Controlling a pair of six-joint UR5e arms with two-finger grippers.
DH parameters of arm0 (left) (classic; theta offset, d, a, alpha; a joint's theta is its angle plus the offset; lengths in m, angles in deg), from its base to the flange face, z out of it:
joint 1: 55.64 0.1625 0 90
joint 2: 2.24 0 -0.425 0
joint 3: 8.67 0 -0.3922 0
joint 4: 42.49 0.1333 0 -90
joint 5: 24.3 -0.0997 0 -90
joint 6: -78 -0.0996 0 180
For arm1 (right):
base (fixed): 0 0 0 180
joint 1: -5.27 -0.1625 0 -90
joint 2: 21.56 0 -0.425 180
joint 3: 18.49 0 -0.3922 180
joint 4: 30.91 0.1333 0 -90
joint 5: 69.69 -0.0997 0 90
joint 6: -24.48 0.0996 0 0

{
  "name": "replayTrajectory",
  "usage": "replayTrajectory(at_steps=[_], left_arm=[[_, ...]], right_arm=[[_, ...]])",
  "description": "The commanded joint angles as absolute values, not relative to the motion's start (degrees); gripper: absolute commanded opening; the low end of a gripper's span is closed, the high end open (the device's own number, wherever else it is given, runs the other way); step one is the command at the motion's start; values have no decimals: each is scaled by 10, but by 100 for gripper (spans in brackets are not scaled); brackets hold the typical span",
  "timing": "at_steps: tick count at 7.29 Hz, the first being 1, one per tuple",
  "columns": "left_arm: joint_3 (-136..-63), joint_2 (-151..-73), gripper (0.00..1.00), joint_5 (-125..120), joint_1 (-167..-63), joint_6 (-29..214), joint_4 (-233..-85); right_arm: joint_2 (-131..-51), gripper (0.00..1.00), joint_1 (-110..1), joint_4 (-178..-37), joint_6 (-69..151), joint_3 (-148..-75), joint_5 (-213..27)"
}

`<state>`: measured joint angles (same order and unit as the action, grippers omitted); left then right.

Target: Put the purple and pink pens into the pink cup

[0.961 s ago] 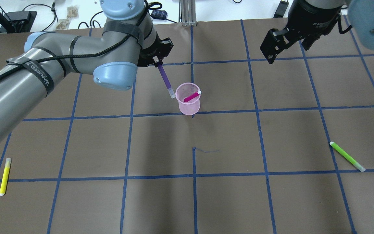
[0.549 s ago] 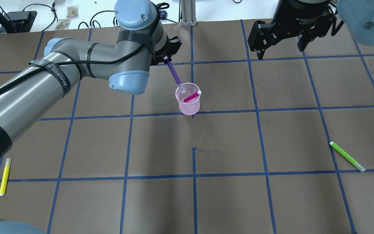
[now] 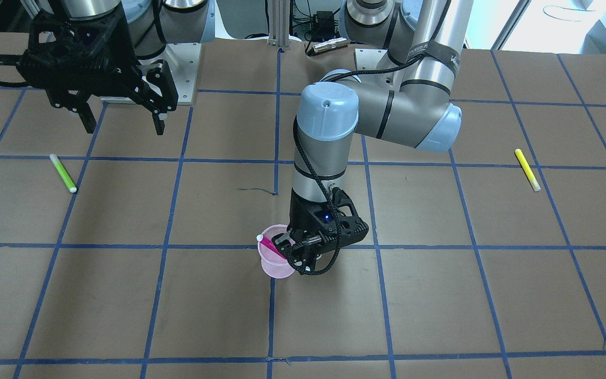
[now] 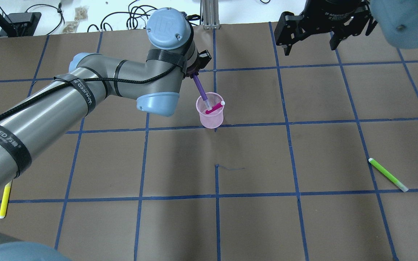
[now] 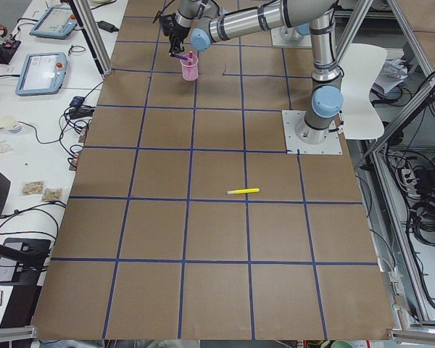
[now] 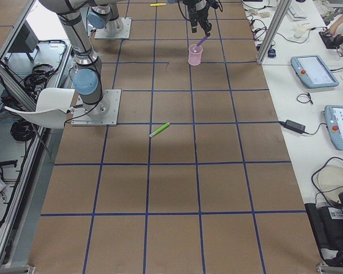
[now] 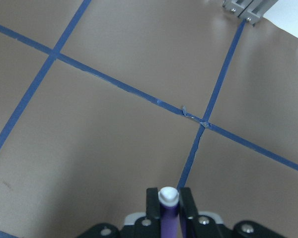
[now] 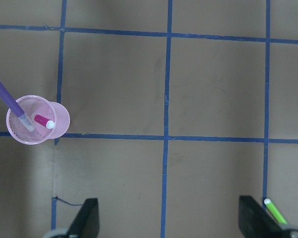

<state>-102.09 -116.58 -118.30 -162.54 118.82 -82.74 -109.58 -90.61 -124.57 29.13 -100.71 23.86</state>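
The pink mesh cup (image 4: 209,116) stands near the table's middle, with the pink pen (image 4: 214,107) leaning inside it. My left gripper (image 4: 193,74) is shut on the purple pen (image 4: 201,90) and holds it slanted from behind the cup. The pen's pale lower tip is inside the cup's rim, which the right wrist view shows too (image 8: 7,99). The left wrist view shows the pen's end (image 7: 168,213) between the shut fingers. My right gripper (image 4: 310,40) is open and empty, high over the far right of the table. The cup (image 3: 274,266) is partly hidden by the left wrist in the front view.
A green pen (image 4: 388,174) lies on the table at the right. A yellow pen (image 4: 5,197) lies at the near left, partly under my left arm. Blue tape lines cross the brown table cover. Cables and boxes sit beyond the far edge.
My left gripper moved right with the purple pen; its tip went from left of the cup to inside the rim. My right gripper shifted left and back.
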Motion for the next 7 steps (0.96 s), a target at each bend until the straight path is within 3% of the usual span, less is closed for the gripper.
replayTrajectory(at_steps=[1,3,4,5,6,7], left_arm=[[-1030,-1164,0,-1183,-1636,1191,-827],[-1031,-1161,2,-1184,-1652,1189,-827],[-1031,-1161,25,-1184,-1652,1184,-827],[-1031,-1159,55,-1184,-1652,1183,-827],[-1030,-1154,76,-1184,-1652,1181,-826],[-1030,-1154,91,-1183,-1652,1181,-824]], right_arm=[[-1087,100,-905,-1251,327,-1010,240],[-1087,100,-904,-1251,326,-1010,238],[-1087,100,-904,-1251,317,-1014,241],[-1088,100,-903,-1251,320,-1014,237],[-1087,100,-903,-1251,320,-1014,237],[-1087,100,-903,-1252,322,-1014,237]])
